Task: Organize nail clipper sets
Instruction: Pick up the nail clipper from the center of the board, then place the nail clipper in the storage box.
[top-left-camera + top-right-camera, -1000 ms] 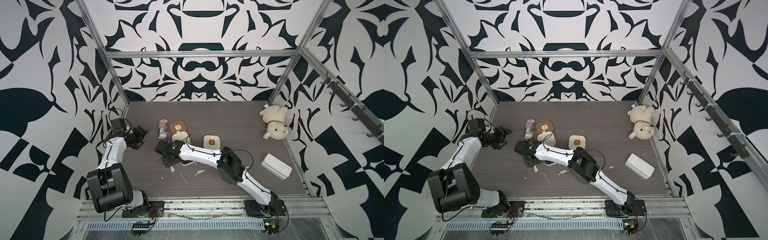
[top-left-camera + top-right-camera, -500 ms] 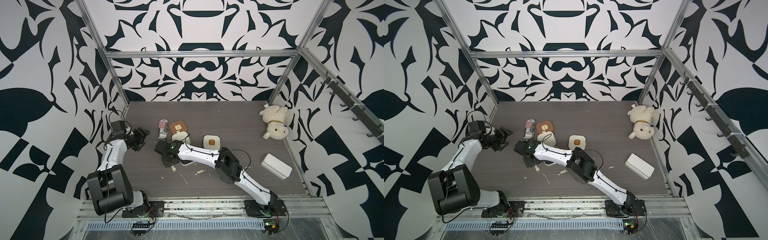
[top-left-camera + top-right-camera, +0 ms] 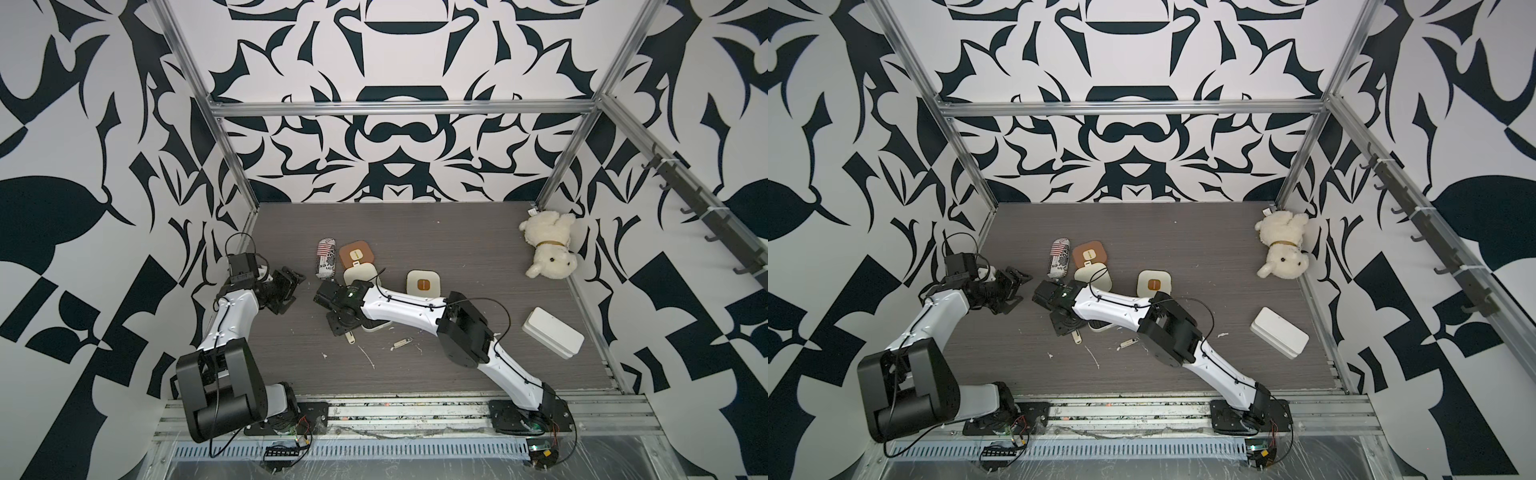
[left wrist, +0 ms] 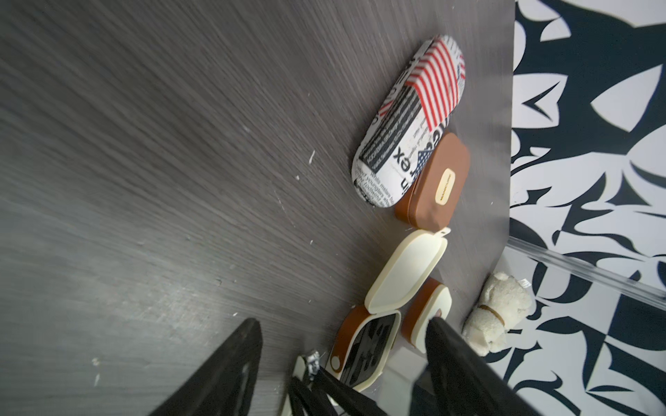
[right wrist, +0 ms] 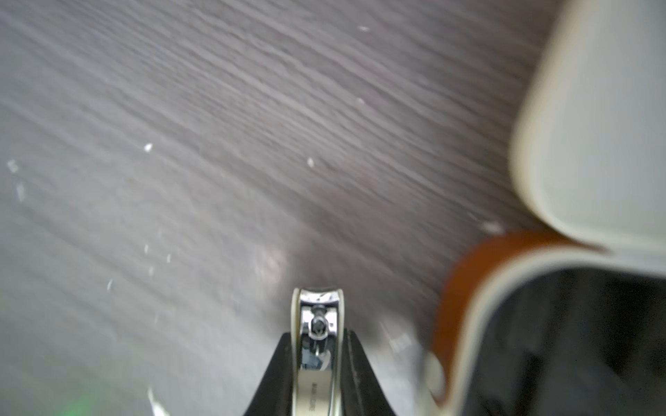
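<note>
My right gripper [image 5: 317, 347] is shut on a cream-sided nail clipper [image 5: 317, 320], low over the table; in both top views the clipper [image 3: 351, 338] sticks out below the gripper [image 3: 343, 324]. Right beside it lies an open cream case, its base [image 5: 540, 324] holding a black insert and its lid [image 3: 360, 274] swung back. A closed brown case [image 3: 355, 254] and a closed cream case [image 3: 423, 284] lie nearby. My left gripper [image 3: 291, 286] hovers open and empty at the left, facing the cases [image 4: 438, 180].
A red-and-white striped can [image 3: 326, 257] lies against the brown case. A white plush dog [image 3: 548, 245] sits in the back right corner, and a white box [image 3: 552, 332] at the right. A small metal tool [image 3: 402, 343] and white scraps lie on the table in front.
The right gripper's jaws have drawn in on the clipper beside the open case. The left gripper has shifted slightly toward the centre.
</note>
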Robot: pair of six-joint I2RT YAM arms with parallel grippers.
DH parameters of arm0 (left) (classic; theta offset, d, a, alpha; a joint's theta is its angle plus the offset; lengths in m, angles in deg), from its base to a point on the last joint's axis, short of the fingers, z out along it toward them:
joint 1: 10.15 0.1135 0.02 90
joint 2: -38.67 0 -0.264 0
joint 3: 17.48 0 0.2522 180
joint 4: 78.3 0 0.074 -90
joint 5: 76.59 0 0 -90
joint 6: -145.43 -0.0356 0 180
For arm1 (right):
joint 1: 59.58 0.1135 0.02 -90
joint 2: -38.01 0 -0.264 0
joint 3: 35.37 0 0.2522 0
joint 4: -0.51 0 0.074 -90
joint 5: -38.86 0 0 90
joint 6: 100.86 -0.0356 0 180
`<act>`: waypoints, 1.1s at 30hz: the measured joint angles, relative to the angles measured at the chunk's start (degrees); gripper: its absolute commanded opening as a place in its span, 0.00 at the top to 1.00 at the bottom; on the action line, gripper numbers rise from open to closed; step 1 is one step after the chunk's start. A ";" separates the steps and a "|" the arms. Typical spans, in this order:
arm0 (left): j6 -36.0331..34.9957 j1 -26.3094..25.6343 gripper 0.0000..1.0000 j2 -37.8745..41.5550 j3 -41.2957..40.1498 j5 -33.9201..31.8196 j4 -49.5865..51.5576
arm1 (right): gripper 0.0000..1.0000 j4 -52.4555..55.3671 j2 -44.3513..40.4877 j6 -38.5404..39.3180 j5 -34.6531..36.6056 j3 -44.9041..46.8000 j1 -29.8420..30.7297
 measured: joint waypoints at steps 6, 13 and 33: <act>0.74 -4.15 0.24 5.66 -5.49 -0.39 -0.04 | 0.88 -3.61 -12.50 0.57 1.01 9.62 -1.53; 3.91 -12.76 0.24 12.11 -11.72 -2.29 -0.48 | 0.89 -10.14 -19.56 2.89 2.23 19.74 -6.47; 7.65 -14.88 0.24 16.87 -18.58 -3.63 -0.85 | 0.90 -19.71 -16.35 7.78 3.54 26.56 -8.50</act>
